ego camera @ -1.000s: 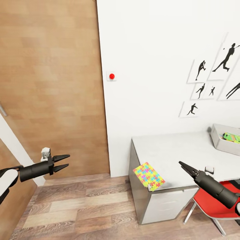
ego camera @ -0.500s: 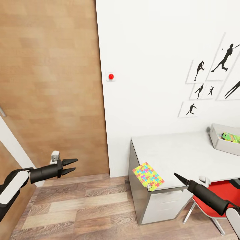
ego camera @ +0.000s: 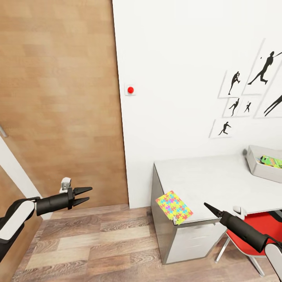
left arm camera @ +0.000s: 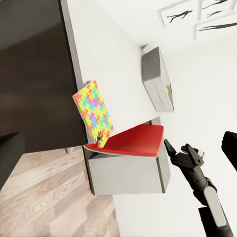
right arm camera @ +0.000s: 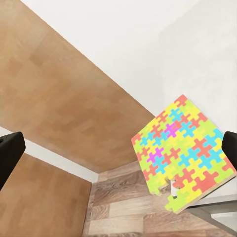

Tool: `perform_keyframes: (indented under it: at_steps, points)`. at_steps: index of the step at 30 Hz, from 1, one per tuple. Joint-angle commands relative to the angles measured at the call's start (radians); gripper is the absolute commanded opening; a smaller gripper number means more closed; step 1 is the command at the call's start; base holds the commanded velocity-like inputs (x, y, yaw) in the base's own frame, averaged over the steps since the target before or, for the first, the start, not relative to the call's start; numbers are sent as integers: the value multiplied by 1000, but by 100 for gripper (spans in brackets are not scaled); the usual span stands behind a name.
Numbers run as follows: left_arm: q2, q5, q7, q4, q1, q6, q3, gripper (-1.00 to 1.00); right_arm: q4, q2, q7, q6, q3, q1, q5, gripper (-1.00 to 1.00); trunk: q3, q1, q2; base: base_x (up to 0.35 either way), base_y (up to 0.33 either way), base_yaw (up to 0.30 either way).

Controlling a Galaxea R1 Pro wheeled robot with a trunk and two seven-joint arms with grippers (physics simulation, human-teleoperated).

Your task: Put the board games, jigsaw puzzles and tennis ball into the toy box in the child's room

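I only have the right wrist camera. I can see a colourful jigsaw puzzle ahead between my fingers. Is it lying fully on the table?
Observer: No. The jigsaw puzzle sits on the table at the corner nearest the wooden door, with part of it sticking out past the edge.
Operator: Where is the toy box?
Observer: The toy box stands at the other end of the tabletop, by the wall, with a green-edged board game inside.
Operator: And my left arm?
Observer: The left gripper hangs over the floor in front of the door, fingers apart, holding nothing.
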Motion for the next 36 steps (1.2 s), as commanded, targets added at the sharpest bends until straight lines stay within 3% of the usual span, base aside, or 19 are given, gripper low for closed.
perform_keyframes:
  at_steps: [1,17,22,26,36]
  points:
    - [1,-3,-6,0,-1,2,-2,100,0,0,1,8,-1,-1,-7,100,-2,1,-2,0,0,0]
    - [1,-2,-6,4,-2,0,7,100,0,-1,2,7,-5,-1,-7,100,-2,1,-2,0,0,0]
    - [-27,14,23,-24,15,-29,0,100,-29,27,-26,36,-9,-9,-23,100,-2,1,-2,0,0,0]
    - [-9,-10,33,-1,15,-19,4,100,-8,27,-37,13,-5,-2,-6,100,-2,1,-2,0,0,0]
    - [-6,-19,-23,37,15,-13,1,100,26,28,19,-6,-5,-1,-3,100,-2,1,-2,0,-131,0]
